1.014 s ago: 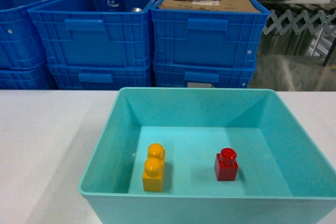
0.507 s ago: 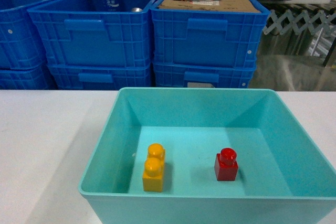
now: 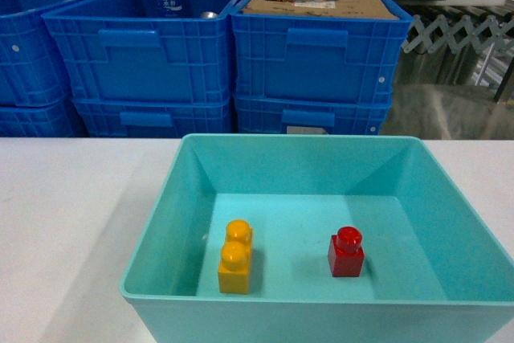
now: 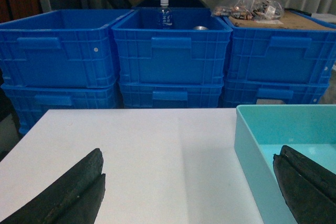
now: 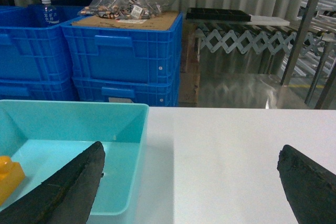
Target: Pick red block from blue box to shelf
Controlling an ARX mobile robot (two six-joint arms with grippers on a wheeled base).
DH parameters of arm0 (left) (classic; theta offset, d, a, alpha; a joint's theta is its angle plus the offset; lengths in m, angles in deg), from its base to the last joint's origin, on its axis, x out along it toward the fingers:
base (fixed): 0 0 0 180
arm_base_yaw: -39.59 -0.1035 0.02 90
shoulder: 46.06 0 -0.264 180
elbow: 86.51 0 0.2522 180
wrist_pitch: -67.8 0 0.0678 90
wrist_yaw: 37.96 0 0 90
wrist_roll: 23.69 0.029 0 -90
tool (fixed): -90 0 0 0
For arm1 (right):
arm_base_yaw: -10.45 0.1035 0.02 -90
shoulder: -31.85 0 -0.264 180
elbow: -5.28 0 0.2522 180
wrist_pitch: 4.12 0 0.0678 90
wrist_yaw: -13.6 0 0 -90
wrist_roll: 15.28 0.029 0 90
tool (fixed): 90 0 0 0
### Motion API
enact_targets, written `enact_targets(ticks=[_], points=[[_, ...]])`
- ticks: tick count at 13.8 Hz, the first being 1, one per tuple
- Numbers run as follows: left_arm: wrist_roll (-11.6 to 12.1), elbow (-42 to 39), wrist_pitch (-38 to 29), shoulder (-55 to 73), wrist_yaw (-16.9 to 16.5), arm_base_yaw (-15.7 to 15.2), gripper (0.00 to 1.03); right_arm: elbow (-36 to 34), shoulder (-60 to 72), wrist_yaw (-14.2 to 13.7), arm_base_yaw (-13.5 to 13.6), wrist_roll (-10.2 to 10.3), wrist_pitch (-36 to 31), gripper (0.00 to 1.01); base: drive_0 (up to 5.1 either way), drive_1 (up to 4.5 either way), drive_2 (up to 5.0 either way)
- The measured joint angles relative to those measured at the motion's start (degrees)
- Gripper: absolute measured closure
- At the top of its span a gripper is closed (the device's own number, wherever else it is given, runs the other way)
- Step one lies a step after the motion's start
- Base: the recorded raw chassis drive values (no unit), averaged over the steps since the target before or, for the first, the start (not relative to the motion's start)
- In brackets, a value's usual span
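Presently, from left to right. Left gripper [image 4: 189,192]: jaws spread wide, nothing between them, hovering high over the white table [image 4: 157,150]; one black finger [image 4: 68,192] at 7 o'clock of the left wrist view, the other at 5 o'clock, over the near wall of the blue box [image 4: 252,140]. Beyond the table, stacked dark blue crates [image 4: 170,56], a water bottle [image 4: 165,13] upright in the middle one.

Head view: blue box [image 3: 161,222] on the table at 6 o'clock, neither gripper showing. Inside on the floor, a yellow-orange brick [image 3: 235,258] at about 7 o'clock of the box, and the red block [image 3: 346,252] to its right, apart from it, upright with stud on top, clear of every wall.

Right gripper [image 5: 194,192]: likewise spread wide and holding nothing, left finger [image 5: 68,192] above the box's right rim, right finger at 5 o'clock over bare table. Clear bags [image 5: 126,2] on cardboard atop the crate at 11 o'clock; steel posts of the shelf [image 5: 303,32] at 2 o'clock.
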Motion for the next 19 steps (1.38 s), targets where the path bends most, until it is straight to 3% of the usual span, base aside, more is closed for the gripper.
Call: enact_targets(ticks=[5, 6, 9, 11, 14, 15, 16, 17, 19], points=[[0.0, 0.0, 0.0, 0.0, 0.0, 0.0, 0.05, 0.0, 0.0, 0.0, 0.0, 0.0, 0.0, 0.03, 0.0, 0.00, 0.0], [0.0, 0.0, 0.0, 0.0, 0.0, 0.0, 0.05, 2.4, 4.1, 1.9, 0.4, -1.6, 7.3, 0.03, 0.0, 0.00, 0.0], [0.0, 0.0, 0.0, 0.0, 0.0, 0.0, 0.05, 8.7, 23.3, 0.4, 6.0, -1.8, 0.3, 0.03, 0.0, 0.00, 0.0], [0.0, 0.0, 0.0, 0.0, 0.0, 0.0, 0.05, 16.7, 42.5, -2.2, 12.5, 0.6, -6.8, 0.03, 0.0, 0.00, 0.0], [0.0, 0.0, 0.0, 0.0, 0.0, 0.0, 0.05, 30.2, 65.4, -5.2, 21.2, 4.3, -6.7, 0.03, 0.0, 0.00, 0.0], [0.0, 0.0, 0.0, 0.0, 0.0, 0.0, 0.05, 44.2, 86.6, -6.4, 22.8, 7.4, -3.7, 0.03, 0.0, 0.00, 0.0], [0.0, 0.0, 0.0, 0.0, 0.0, 0.0, 0.05, 54.6, 104.5, -7.5, 22.8, 11.0, -1.2, 0.03, 0.0, 0.00, 0.0], [0.0, 0.0, 0.0, 0.0, 0.0, 0.0, 0.05, 61.4, 114.4, -7.3, 23.3, 11.9, 0.1, 0.03, 0.0, 0.00, 0.0], [0.0, 0.0, 0.0, 0.0, 0.0, 0.0, 0.05, 62.4, 116.1, -7.2, 23.4, 12.1, 0.2, 0.03, 0.0, 0.00, 0.0]])
